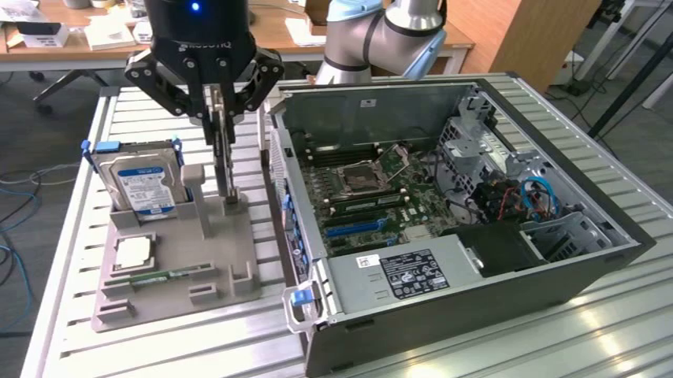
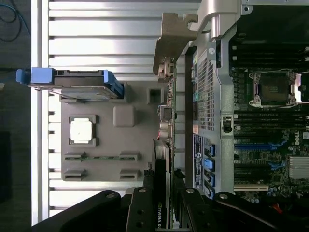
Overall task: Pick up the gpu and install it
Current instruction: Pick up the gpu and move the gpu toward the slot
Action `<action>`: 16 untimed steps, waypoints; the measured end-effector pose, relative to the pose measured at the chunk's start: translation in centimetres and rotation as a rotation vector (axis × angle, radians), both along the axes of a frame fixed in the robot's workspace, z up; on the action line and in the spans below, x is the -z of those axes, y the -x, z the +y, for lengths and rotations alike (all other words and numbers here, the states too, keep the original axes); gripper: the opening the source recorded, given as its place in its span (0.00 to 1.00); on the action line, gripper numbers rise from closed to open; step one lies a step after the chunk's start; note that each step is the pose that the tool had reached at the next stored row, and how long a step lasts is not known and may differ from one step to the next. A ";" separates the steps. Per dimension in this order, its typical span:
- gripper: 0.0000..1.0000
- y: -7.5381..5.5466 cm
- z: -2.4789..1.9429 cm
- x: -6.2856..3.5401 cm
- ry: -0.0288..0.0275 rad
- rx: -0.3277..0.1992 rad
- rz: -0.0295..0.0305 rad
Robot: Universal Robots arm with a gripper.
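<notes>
Exterior view: arm (image 1: 368, 39) reaching in from the far side, wrist turned so that the gripper (image 1: 217, 106) points straight down over the grey fixture (image 1: 210, 252) on the slatted table (image 1: 63, 236). Fingers closed on the upper edge of the gpu (image 1: 224, 165), held upright and edge-on as a thin dark vertical strip. Lower end of the card level with the fixture's upright post; cannot tell whether seated in it or just clear of it. To the exterior view's left of the card, a hard drive (image 1: 142, 185) standing on edge in the same fixture; nearer, a processor chip (image 1: 134, 252) lying flat in its recess and a green memory stick (image 1: 169, 277) standing on its long edge in its holders. To the exterior view's right, the open computer case (image 1: 347, 102) lying on its side, motherboard (image 1: 368, 189) exposed.

Wrist view: looks down along the card from between the fingers (image 2: 145, 203) of the gripper (image 2: 164, 193), both pressed against the gpu (image 2: 166, 116) faces. Adds the pale metal bracket (image 2: 169, 34) at the card's far end and white lettering on the card near the grip. Places the card between the fixture (image 2: 125, 145) and the case's perforated rear panel (image 2: 212, 96), just beside that panel. Also gives the hard drive (image 2: 72, 84) from above and the processor socket (image 2: 273, 89) and blue slots (image 2: 253, 145) inside the case.
</notes>
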State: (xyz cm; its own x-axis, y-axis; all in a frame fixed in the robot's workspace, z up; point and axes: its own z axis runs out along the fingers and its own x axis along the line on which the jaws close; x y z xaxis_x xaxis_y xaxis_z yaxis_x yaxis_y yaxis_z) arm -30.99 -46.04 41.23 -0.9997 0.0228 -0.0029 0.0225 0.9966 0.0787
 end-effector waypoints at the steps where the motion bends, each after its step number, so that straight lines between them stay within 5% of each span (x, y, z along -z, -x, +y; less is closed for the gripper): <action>1: 0.26 0.0 0.00 -0.11 0.0000 0.000 0.0000; 16: 0.26 0.0 0.00 -0.94 0.0000 0.000 0.0001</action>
State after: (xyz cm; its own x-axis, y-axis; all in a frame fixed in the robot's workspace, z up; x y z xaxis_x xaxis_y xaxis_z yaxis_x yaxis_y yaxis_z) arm -30.99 -46.03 42.17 -0.9997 0.0228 -0.0028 0.0225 0.9966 0.0786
